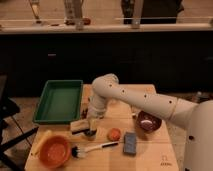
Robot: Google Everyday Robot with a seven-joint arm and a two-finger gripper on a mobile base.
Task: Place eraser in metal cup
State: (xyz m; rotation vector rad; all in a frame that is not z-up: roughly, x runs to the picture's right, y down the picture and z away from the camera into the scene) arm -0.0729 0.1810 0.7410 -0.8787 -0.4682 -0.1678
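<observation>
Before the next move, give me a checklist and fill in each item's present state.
1. Gripper found: ok. It is low over the table's front left, at the end of the arm that bends down from the right.
2. Eraser in view: ok. The tan block is right beside the gripper, on its left.
3. Metal cup in view: ok. It is just below the gripper in the camera view.
4. Eraser inside the metal cup: not ok. Most of it shows to the cup's left.
5. Gripper holds the eraser: cannot tell.
6. Neighbours apart from the cup: ok. The brush and orange ball lie near but separate.
</observation>
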